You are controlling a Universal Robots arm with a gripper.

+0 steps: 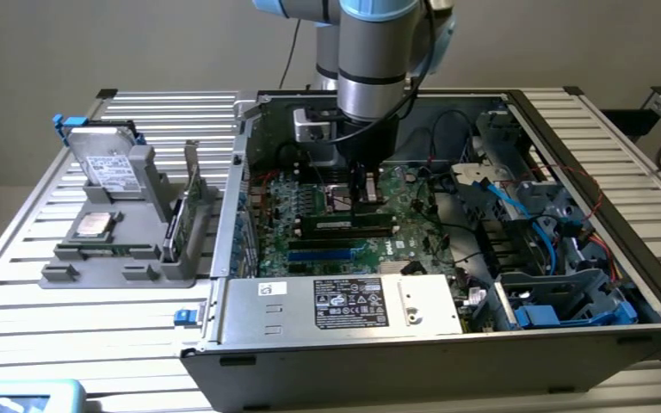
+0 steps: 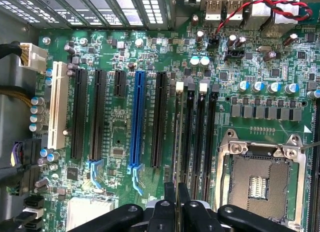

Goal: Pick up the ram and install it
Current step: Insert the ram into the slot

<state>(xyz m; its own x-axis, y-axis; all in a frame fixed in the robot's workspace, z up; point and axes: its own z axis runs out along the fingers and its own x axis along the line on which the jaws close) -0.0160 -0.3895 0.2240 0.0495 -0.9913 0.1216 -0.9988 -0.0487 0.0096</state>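
While my pincer point(image 2: 176, 191) stood clenched on the ram point(image 2: 176, 152), as far as I could judge from the thin board edge caught between its fingers, the stick hung edge-on over the row of memory slots point(image 2: 200, 137), at the slot farthest from the empty processor socket point(image 2: 260, 184). I could not tell whether it was seated.

My worry was misalignment. If the stick's notch sat off the slot's key, or the stick leaned toward the socket, pressing would likely bend the board or scrape its contacts. A latch standing half shut would stop one end going home. A slip toward the socket could harm its bare contacts.

Around the socket, the open computer case point(image 1: 423, 361) held the motherboard point(image 2: 115, 122), blue cables point(image 1: 537, 232) and a labelled power supply point(image 1: 342, 303). Well apart from the socket, outside the case on the tabletop point(image 1: 78, 327), a grey fixture tray point(image 1: 101, 275) carried a hard drive point(image 1: 107, 163), a silvery processor chip point(image 1: 92, 225) and an upright card point(image 1: 190, 181).
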